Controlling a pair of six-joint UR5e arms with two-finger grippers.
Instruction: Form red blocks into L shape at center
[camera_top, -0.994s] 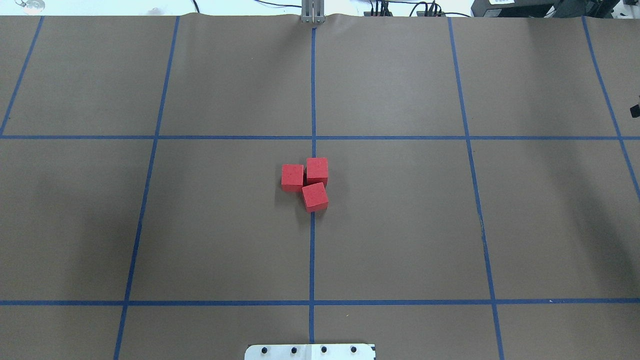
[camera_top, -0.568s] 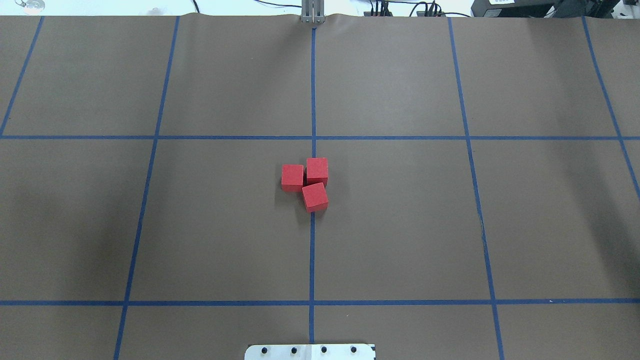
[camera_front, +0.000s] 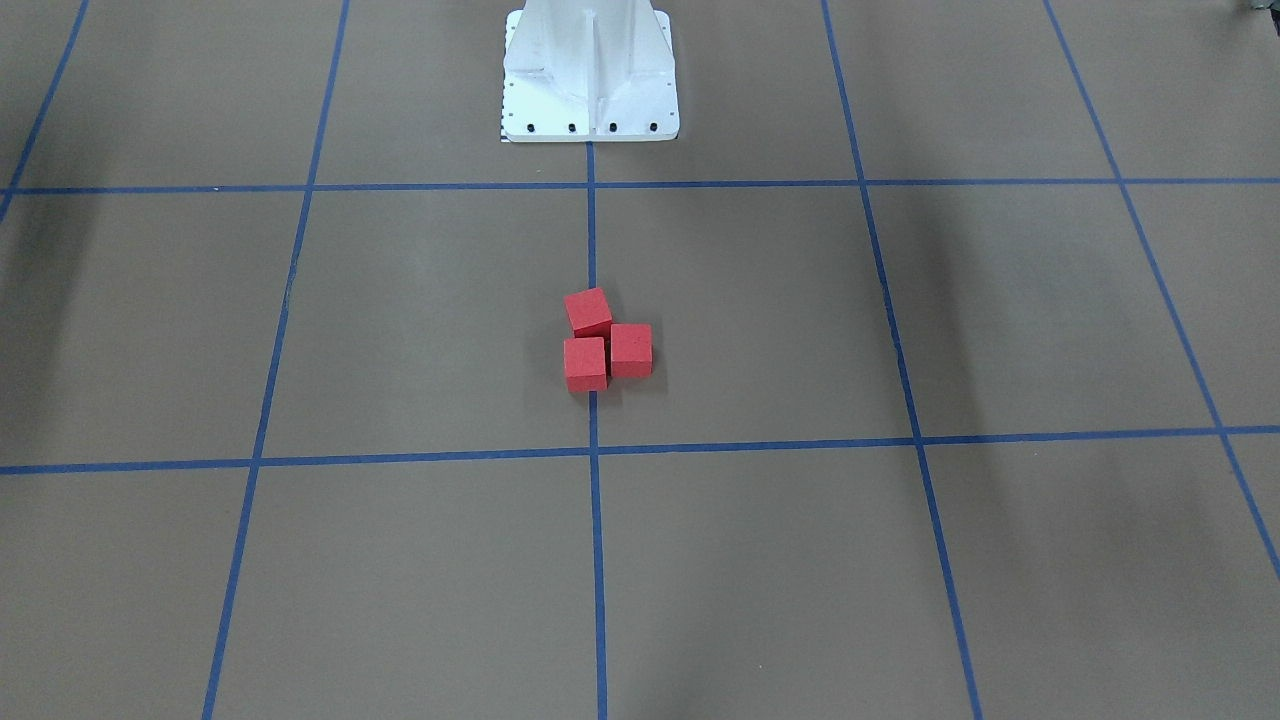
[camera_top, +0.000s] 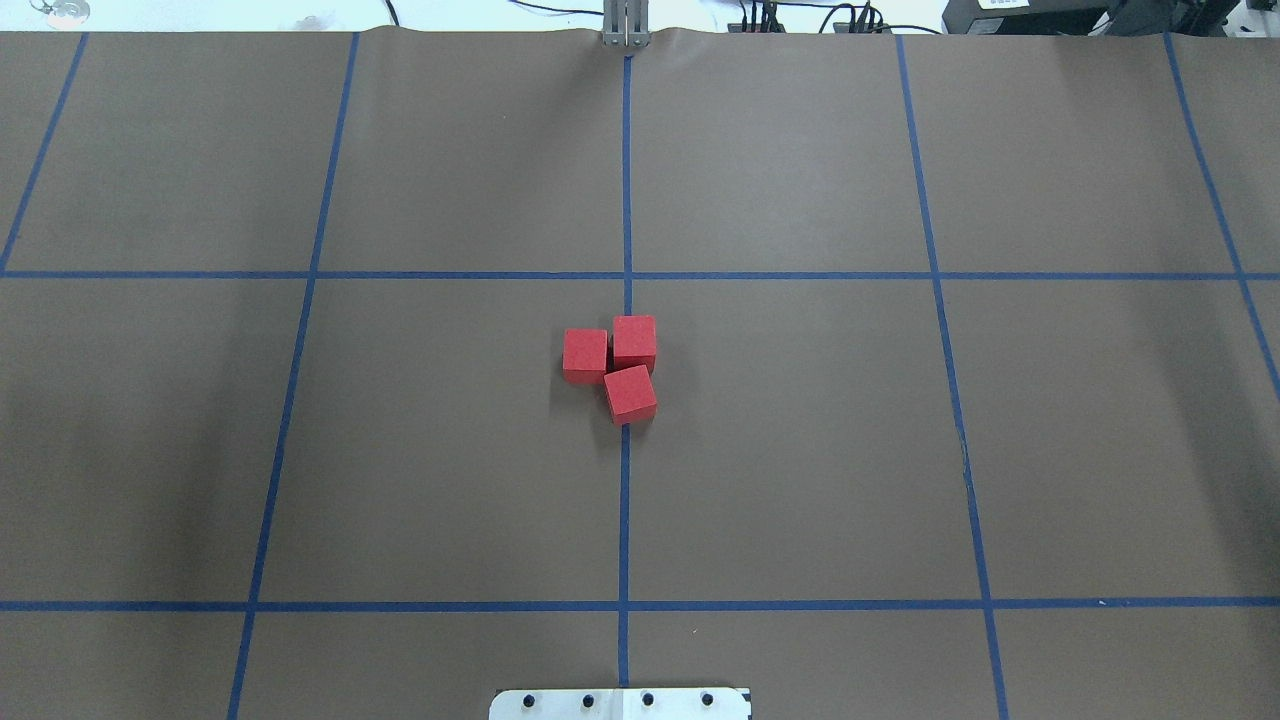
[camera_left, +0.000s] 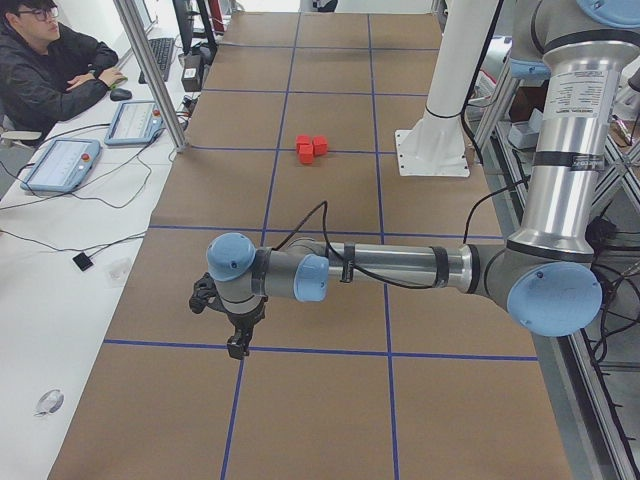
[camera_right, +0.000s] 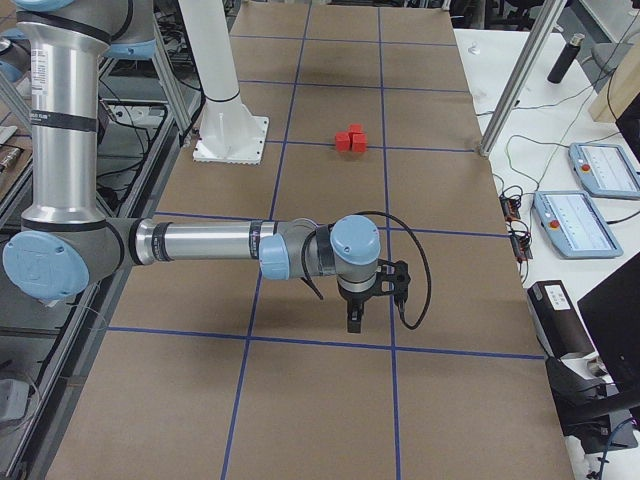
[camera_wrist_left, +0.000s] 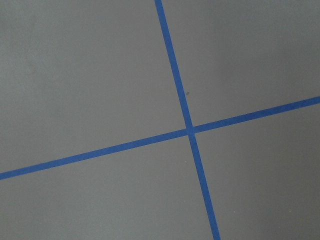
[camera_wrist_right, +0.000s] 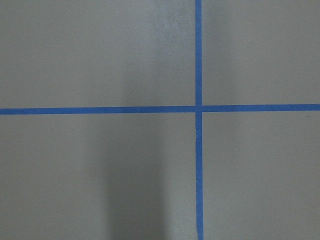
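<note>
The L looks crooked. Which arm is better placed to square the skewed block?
Right, marginally. Left pincer and right pincer hang similarly far off, but another block crowds the left corner of the skewed block.

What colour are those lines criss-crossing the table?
Blue. The tape lines show best in the overhead exterior view.

The left arm (camera_left: 400, 265) has silver metal tubes with black bands; its joints carry round light-blue caps (camera_left: 553, 298); a thin black cable (camera_left: 305, 212) goes along the forearm to the left gripper (camera_left: 238, 349), which is black. The right arm (camera_right: 200, 243) has the same silver tubes, black bands and blue caps; the right gripper (camera_right: 353, 325) is black as well. The pedestal (camera_front: 590, 70) is white metal with a middle rib; dark screws (camera_front: 571, 128) line its base plate.
</note>
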